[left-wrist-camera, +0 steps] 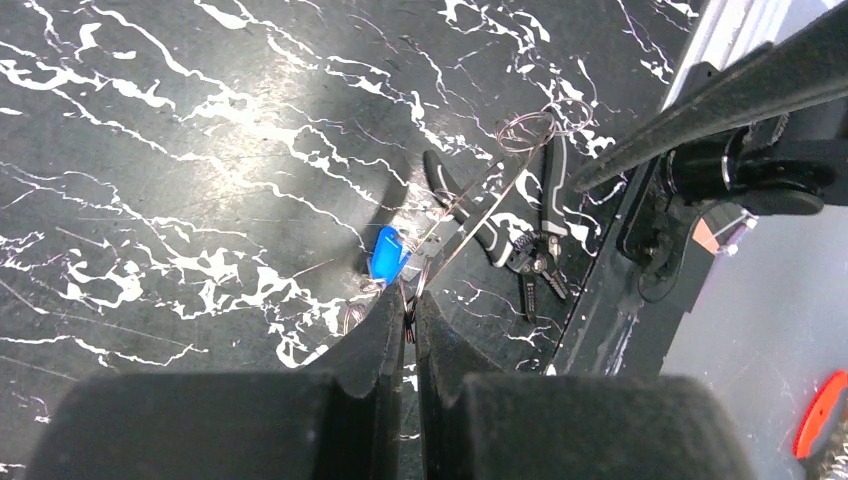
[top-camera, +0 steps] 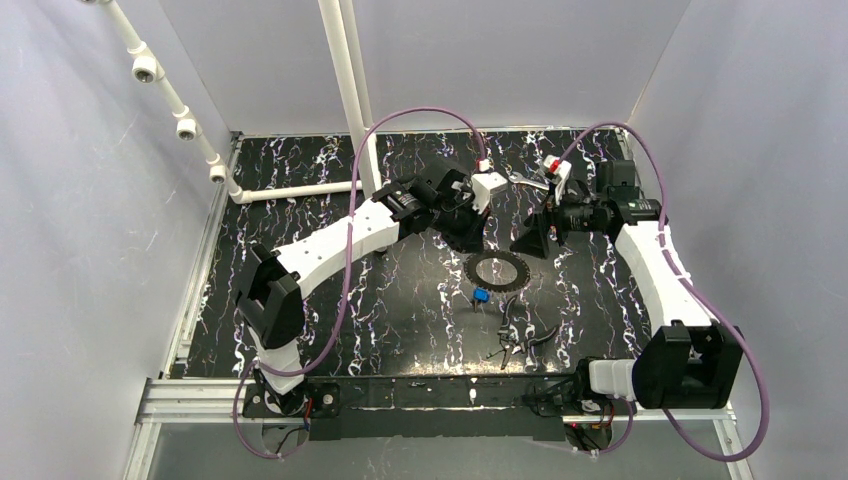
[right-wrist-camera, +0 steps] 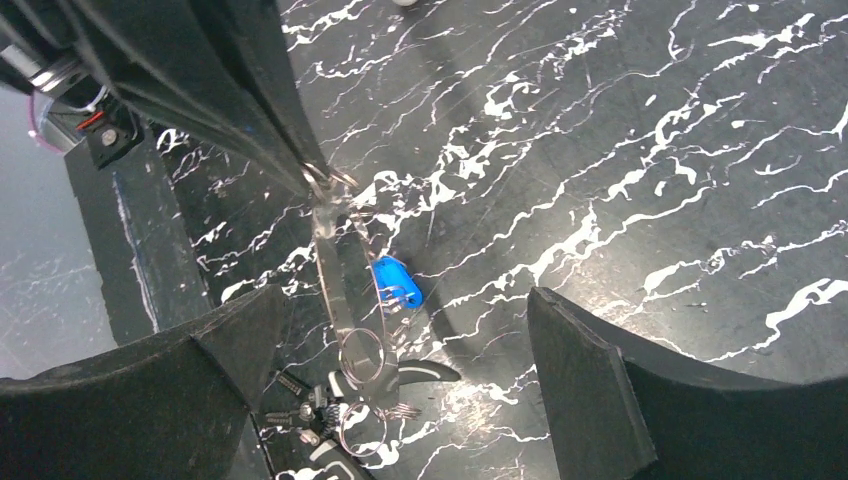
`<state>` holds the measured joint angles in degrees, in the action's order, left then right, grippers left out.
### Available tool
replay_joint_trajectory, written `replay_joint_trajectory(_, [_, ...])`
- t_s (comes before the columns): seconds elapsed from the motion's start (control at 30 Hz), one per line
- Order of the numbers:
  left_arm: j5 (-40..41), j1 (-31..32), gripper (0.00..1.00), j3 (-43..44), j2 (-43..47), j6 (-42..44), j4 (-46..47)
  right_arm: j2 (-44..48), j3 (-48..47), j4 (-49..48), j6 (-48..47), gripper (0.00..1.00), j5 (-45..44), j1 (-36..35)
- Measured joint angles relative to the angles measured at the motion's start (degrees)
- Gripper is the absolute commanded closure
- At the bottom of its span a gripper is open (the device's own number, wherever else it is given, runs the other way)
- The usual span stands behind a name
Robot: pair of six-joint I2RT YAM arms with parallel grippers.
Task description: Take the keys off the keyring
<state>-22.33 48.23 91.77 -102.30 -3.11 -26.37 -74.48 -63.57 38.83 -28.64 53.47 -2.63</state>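
Above table point(top-camera: 400, 320), left end effector point(left-wrist-camera: 408, 298) pinches keyring point(top-camera: 472, 271) (key point(top-camera: 481, 296) nearby); right end effector point(right-wrist-camera: 402, 305) spread.

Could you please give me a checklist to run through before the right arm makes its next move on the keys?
1. Left gripper shut on the wire ring at the top of the bunch: ok.
2. Right gripper open: ok.
3. Blue-headed key in view between the right gripper's fingers: ok.
4. Key threaded on the wire ring: cannot tell; the thin loops overlap.
5. Silver strip hanging free of the pliers: cannot tell; its lower rings overlap them in the right wrist view.
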Motion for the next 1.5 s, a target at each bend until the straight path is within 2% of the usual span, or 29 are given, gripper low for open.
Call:
replay_joint_trajectory(0.2, [-3.39,0.0,1.0,0.31,0.15,1.6,-1.55,2.54,0.74,1.73,-3.08,0.0,1.73,-1.36])
replay_joint_trajectory(0.53, [-6.84,-0.02,1.0,2.93,0.2,1.95,-2.67,4.17,1.6,5.25,-6.38,0.21,-3.67,-10.32])
replay_joint_trajectory(0.7, [-7.15,-0.15,1.0,3.41,0.22,2.08,-3.85,4.61,1.6,6.12,-6.64,0.39,-5.86,-11.26])
replay_joint_trajectory(0.97, [-8.87,-0.11,1.0,6.43,0.22,2.08,-4.83,5.09,1.6,6.51,-6.62,0.6,-7.06,-11.39])
replay_joint_trajectory(1.03, [-9.07,-0.11,1.0,6.64,0.22,2.08,-4.87,5.18,1.6,6.51,-6.45,0.7,-7.02,-11.39])
replay_joint_trajectory(1.17, [-8.81,-0.17,1.0,6.67,0.22,2.14,-4.9,5.2,1.6,6.69,-6.03,0.99,-6.51,-11.76])
replay_joint_trajectory(1.33, [-8.72,-0.39,0.39,7.43,0.22,2.29,-5.42,5.27,1.6,6.58,-3.96,0.99,-6.19,-12.0])
replay_joint_trajectory(1.4, [-8.85,-0.48,0.26,8.68,0.22,2.21,-5.84,5.25,1.57,6.16,-2.69,0.99,-7.04,-11.74])
replay_joint_trajectory(1.5, [-8.98,-0.66,0.11,10.56,0.33,3.5,-6.27,5.22,1.29,5.7,-0.09,0.99,-7.74,-11.23])
